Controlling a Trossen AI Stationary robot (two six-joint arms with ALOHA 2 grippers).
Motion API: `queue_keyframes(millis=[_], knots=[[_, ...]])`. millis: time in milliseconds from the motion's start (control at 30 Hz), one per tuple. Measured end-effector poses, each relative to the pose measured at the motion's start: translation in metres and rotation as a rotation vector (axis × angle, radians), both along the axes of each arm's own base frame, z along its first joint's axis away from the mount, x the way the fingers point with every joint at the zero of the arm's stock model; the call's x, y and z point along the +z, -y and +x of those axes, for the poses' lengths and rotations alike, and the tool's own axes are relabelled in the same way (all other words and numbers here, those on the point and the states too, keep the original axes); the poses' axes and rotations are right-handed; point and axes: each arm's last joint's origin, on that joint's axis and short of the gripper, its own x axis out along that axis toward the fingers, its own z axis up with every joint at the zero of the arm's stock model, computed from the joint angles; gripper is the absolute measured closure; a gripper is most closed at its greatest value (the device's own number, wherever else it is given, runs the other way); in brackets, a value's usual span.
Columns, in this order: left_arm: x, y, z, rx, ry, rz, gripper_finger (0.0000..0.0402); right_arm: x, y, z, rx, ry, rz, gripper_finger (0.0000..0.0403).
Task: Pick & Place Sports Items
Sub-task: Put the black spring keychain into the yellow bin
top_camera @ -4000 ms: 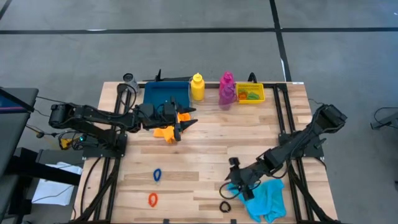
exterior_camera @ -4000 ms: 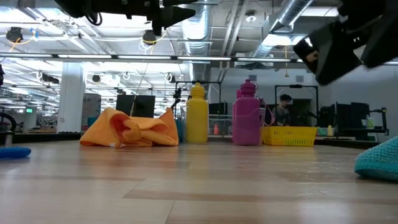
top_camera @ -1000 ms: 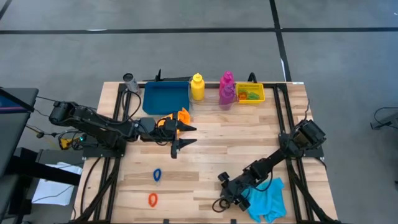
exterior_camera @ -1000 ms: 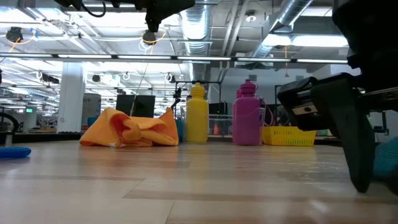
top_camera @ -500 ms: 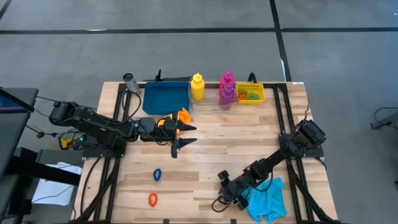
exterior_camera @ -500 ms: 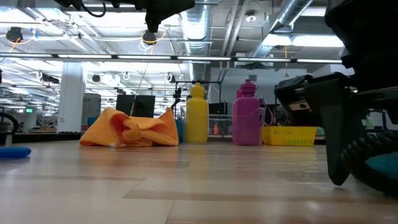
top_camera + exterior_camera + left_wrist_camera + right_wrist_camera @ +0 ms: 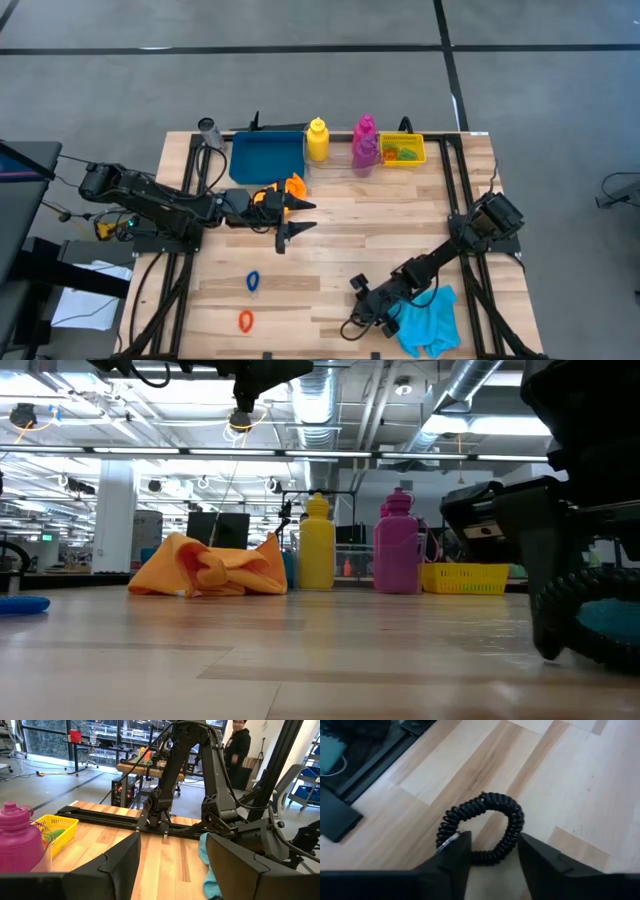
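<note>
**Jaws straddling the black ring**

Jaws of my right gripper are standing parted around the black coiled ring, not yet clenching, in the right wrist view.

High view: my left gripper, open and empty, is hovering at centre; blue ring, orange ring, cyan cloth are lying unplaced at the bottom.

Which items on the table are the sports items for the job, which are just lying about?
Job items:
- yellow bottle
- magenta bottle
- orange cloth
- cyan cloth
- blue ring
- orange ring
- black coiled ring, at the right hand

Lying about:
- blue tray
- yellow bin
</note>
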Motion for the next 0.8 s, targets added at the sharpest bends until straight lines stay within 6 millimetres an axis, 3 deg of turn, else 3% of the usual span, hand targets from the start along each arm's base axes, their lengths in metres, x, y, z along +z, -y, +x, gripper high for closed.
queue_keyframes(millis=[267,567,800], knots=[[0.000,0.000,0.000,0.000,0.002,0.000,0.0179,0.001,-0.002,0.000,0.109,0.027,0.009,0.0384],[0.001,0.000,0.000,-0.001,0.006,-0.001,0.0179,0.014,-0.004,0.003,0.132,0.116,0.026,0.0397],[0.001,0.000,0.000,-0.001,0.015,-0.007,0.0179,0.066,-0.002,-0.003,0.060,0.279,0.060,0.0400]])
